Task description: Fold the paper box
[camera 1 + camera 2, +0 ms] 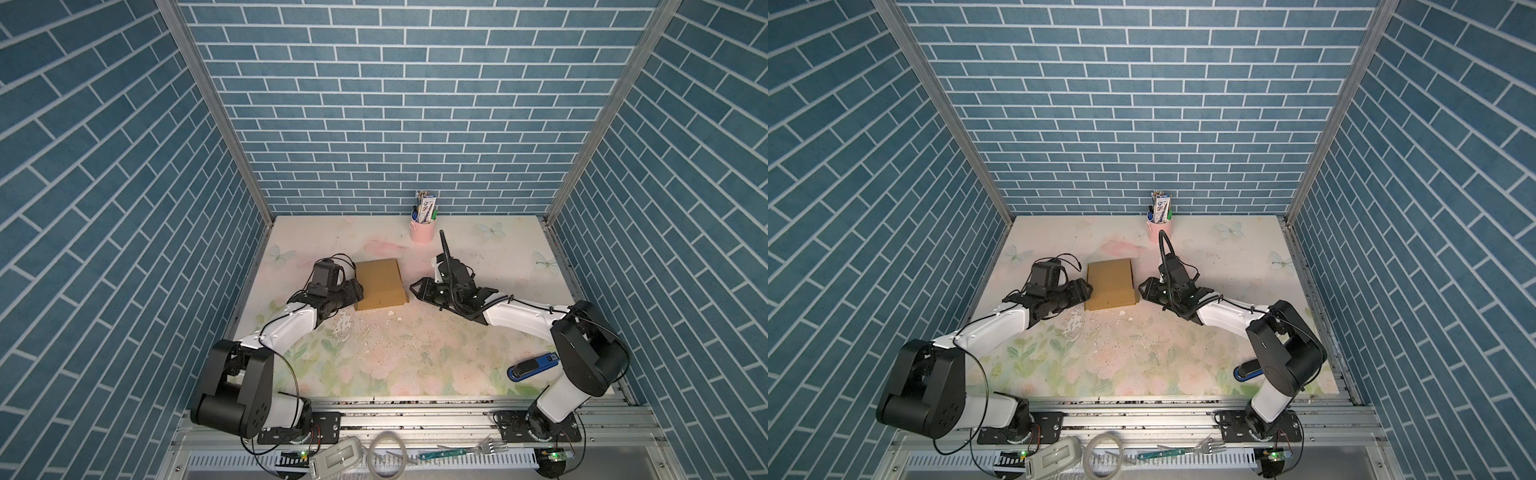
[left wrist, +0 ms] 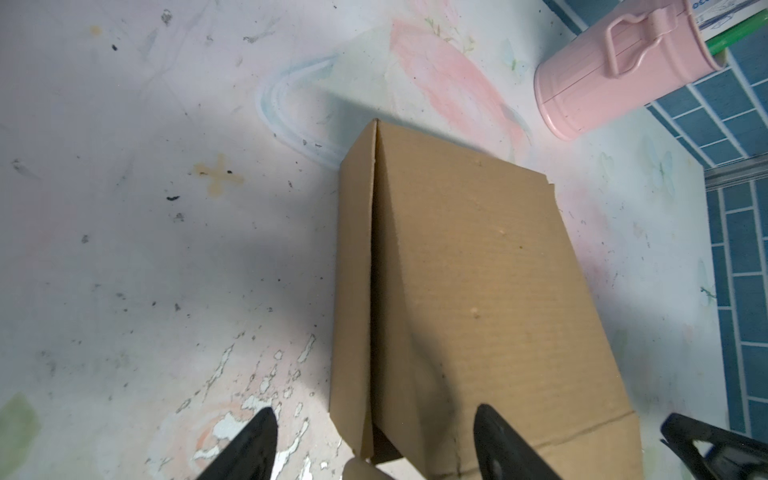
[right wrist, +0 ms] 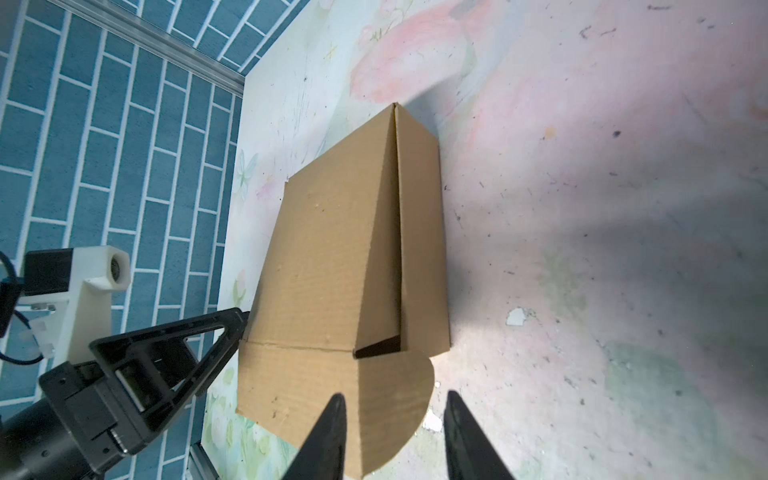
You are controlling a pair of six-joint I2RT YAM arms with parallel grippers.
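Gap along paper box [image 3: 332, 249] edge only wrist-visible; left claw [image 2: 374, 409] wide, right claw [image 3: 395, 395] seemingly narrower.

A: We are losing the near end of the paper box [image 2: 478, 270] under the bottom edge of the left wrist view, and we are seeing only the finger ends of the left gripper [image 2: 375, 409].

B: We are getting the same cut on the right gripper [image 3: 395, 394] in the right wrist view. In a top view the right arm [image 1: 1283, 349] is covering part of the blue stapler [image 1: 1246, 374].

A: We are not making out everything standing in the pink cup [image 1: 422, 232]: some of it is too small.
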